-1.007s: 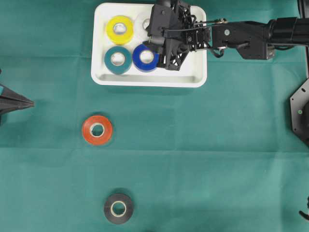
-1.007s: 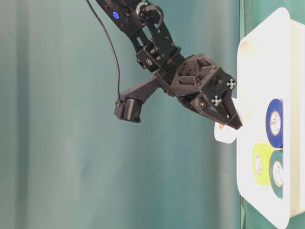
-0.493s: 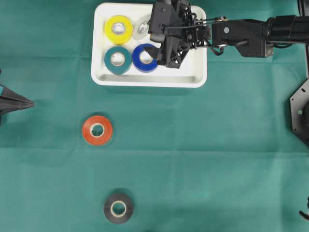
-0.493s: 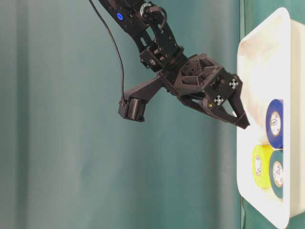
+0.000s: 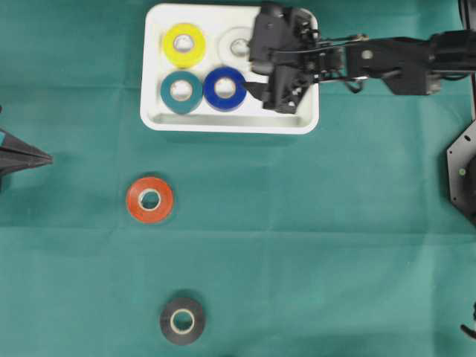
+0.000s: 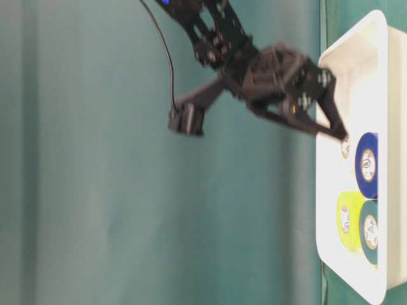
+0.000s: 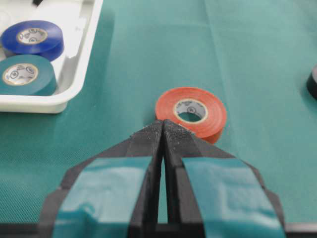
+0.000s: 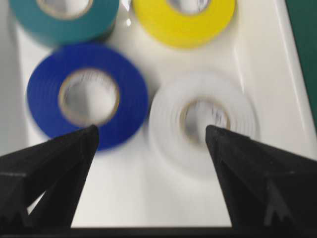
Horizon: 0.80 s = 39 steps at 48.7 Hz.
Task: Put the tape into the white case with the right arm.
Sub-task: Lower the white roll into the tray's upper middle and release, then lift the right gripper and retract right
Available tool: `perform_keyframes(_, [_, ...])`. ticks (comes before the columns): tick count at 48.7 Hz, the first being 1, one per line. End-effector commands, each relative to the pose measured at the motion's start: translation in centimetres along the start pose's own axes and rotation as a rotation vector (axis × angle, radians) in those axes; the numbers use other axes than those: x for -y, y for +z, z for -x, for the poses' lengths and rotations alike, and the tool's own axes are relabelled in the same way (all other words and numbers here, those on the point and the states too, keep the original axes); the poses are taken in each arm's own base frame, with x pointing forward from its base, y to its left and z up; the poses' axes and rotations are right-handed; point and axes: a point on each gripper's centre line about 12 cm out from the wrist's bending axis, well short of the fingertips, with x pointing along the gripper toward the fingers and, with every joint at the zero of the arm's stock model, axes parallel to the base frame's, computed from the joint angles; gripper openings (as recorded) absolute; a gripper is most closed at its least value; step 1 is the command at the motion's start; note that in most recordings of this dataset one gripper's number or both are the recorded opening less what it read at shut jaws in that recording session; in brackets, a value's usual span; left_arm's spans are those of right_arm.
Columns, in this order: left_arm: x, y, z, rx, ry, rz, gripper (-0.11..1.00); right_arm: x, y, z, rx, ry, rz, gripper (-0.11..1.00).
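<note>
Robot lab or test bench indicated, not home or shop. Surface (image 5: 335, 245) covered wall to wall by plain green cloth; matching green curtain hung as backdrop in table-level view. Black jointed right arm (image 5: 401, 58) with exposed cables seen at upper right of overhead frame. Second arm's base (image 5: 462, 175) fixed at right edge. Coloured tape rolls laid out like test props, some sorted in white case (image 5: 306, 119).

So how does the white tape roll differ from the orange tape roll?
The white tape roll lies inside the shallow white plastic case, next to the blue roll; the orange tape roll lies outside it on the green cloth. The white one nearly blends into the case, while the orange one stands out. Both lie flat.
</note>
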Motion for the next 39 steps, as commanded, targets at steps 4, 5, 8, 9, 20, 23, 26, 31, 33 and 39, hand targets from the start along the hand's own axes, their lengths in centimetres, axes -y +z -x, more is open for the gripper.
perform_keyframes(4, [0.0, 0.6, 0.0, 0.009, 0.001, 0.002, 0.01, -0.1, -0.2, 3.3, 0.046, 0.003, 0.001, 0.62])
perform_keyframes(5, [0.0, 0.6, -0.1, 0.008, 0.001, 0.002, 0.01, -0.2, -0.5, 3.7, 0.044, 0.003, 0.002, 0.62])
perform_keyframes(8, [0.0, 0.6, 0.0, 0.009, 0.003, 0.002, 0.01, -0.3, -1.3, 4.9, 0.042, 0.004, 0.001, 0.62])
perform_keyframes(9, [0.0, 0.6, -0.1, 0.008, 0.003, 0.002, 0.01, -0.3, -1.6, 5.2, 0.041, 0.004, 0.001, 0.61])
perform_keyframes(20, [0.0, 0.6, -0.1, 0.008, 0.003, 0.002, 0.01, -0.8, -4.4, 8.2, 0.051, 0.020, 0.003, 0.61])
perform_keyframes(23, [0.0, 0.6, 0.0, 0.009, 0.003, 0.002, 0.01, -1.0, -5.1, 8.8, 0.054, 0.025, 0.001, 0.61])
perform_keyframes(26, [0.0, 0.6, -0.1, 0.008, 0.003, 0.002, 0.01, -1.1, -5.8, 9.3, 0.048, 0.026, 0.001, 0.61])
perform_keyframes(31, [0.0, 0.6, 0.0, 0.008, 0.003, 0.002, 0.01, -1.2, -7.0, 9.9, 0.034, 0.026, 0.001, 0.61])
perform_keyframes(33, [0.0, 0.6, 0.0, 0.009, 0.001, 0.002, 0.01, -1.2, -7.3, 10.1, 0.034, 0.027, 0.001, 0.61])
perform_keyframes(39, [0.0, 0.6, 0.0, 0.009, 0.003, 0.002, 0.01, -1.4, -7.8, 10.6, 0.041, 0.032, -0.005, 0.61])
